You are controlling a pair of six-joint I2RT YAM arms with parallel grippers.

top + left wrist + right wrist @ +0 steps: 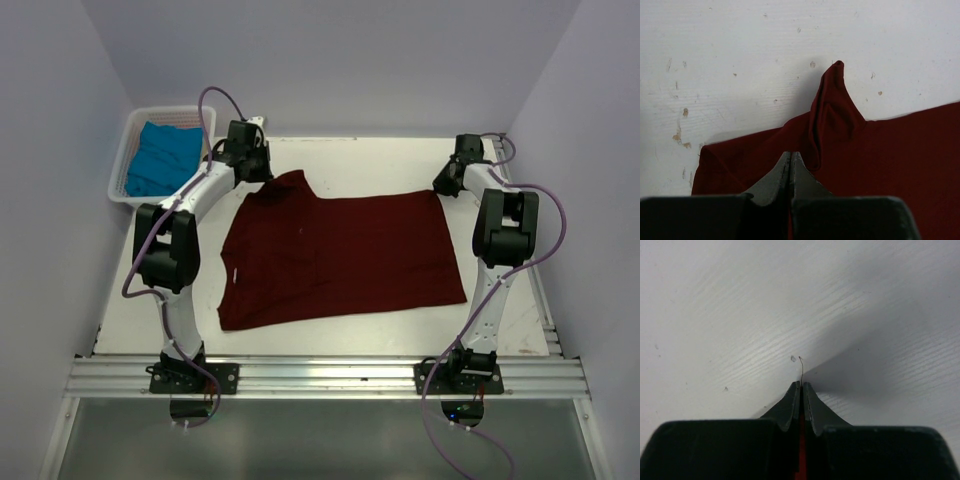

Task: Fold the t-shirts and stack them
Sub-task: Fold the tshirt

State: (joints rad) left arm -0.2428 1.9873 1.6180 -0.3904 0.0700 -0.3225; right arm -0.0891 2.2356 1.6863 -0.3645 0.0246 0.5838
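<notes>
1. The red shirt (340, 255) is lying spread out on the table (380, 160) between my two arms, with its long side running left to right.
2. The teal shirt (160, 158) is sitting crumpled in the basket (120, 170) at the far left corner, apart from the red shirt.
3. My left claw (791, 156) is pinching the red shirt at its far left corner. The fingers are pressing together, a thin line of red is showing between them, and cloth is lying under the tips.
4. Just ahead of that claw, a fold (836, 80) of the red shirt is rising to a point against the white table.
5. My right claw (801, 386) is pinching the red shirt at its far right corner. The fingers are pressing together with a red strip showing between them.
6. A thin thread (802, 365) is curling out from the right claw's tips, with bare table lying ahead of them.
</notes>
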